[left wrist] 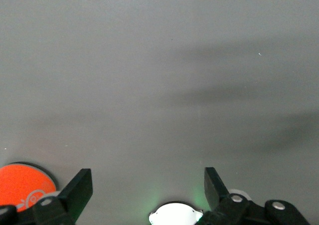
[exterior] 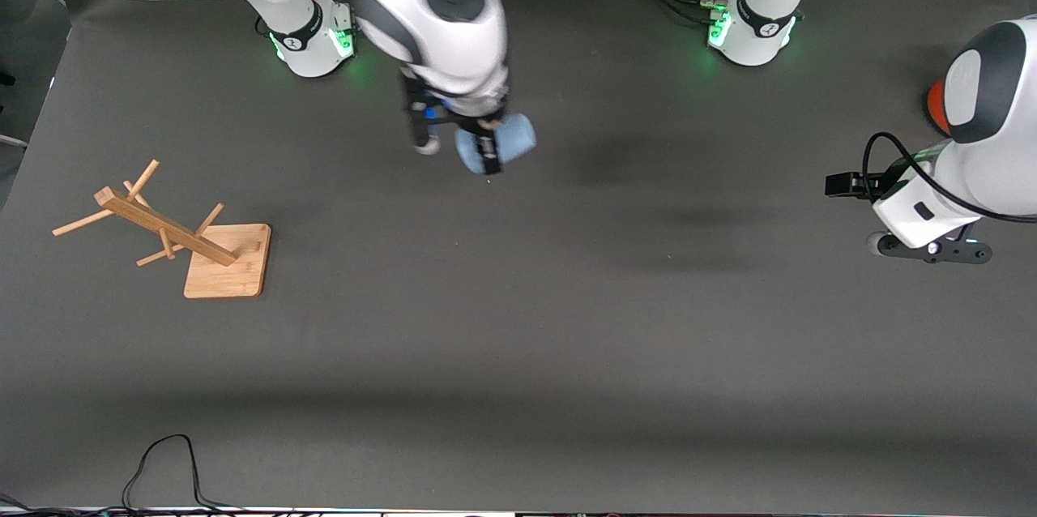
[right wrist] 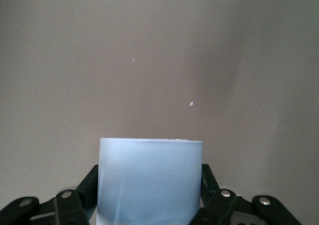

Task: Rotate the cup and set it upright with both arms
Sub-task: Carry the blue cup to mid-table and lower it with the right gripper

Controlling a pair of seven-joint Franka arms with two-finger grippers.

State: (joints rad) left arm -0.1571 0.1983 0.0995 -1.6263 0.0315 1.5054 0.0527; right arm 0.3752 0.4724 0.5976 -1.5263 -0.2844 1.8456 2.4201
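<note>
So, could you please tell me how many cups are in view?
1: the small pale-blue matte cup is held on its side by the right gripper over the table's middle. No others show.

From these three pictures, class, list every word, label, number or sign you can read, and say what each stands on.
No text reads clearly anywhere.
Orange-red cylinder: a pale sun-like sign on its top, no letters legible.
Robot bases: small dark markings on the collar band, too small to read.
Cup, held in the right gripper: plain, no print.
Wooden rack: no print.
</note>
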